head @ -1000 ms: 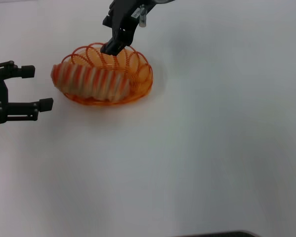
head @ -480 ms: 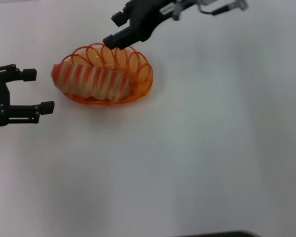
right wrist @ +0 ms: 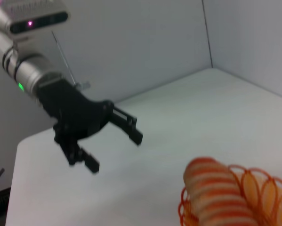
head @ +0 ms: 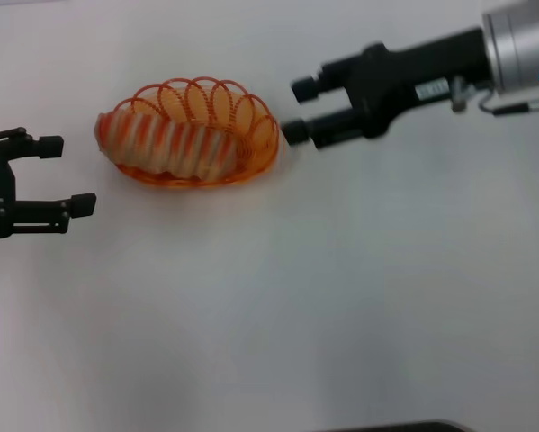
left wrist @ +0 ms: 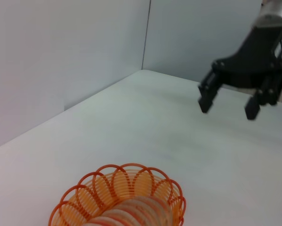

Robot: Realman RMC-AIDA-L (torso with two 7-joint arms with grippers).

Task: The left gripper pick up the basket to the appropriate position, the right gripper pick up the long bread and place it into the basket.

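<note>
The orange wire basket [head: 257,146] stands on the white table, left of centre in the head view. The long bread [head: 161,146], pale with orange-red stripes, lies inside it, one end sticking over the left rim. My right gripper [head: 298,110] is open and empty, just right of the basket, clear of it. My left gripper [head: 69,173] is open and empty, a short way left of the basket. The left wrist view shows the basket [left wrist: 82,197], the bread [left wrist: 133,214] and the right gripper [left wrist: 228,104]. The right wrist view shows the bread [right wrist: 221,193], basket [right wrist: 268,188] and left gripper [right wrist: 115,146].
The white table [head: 341,297] stretches wide in front of and to the right of the basket. Pale walls meet at a corner behind the table [left wrist: 148,37]. A dark edge shows at the bottom of the head view [head: 395,427].
My right gripper has lifted off the basket's far rim and drawn back to the right. The bread stays in the basket. The left gripper barely moved.
</note>
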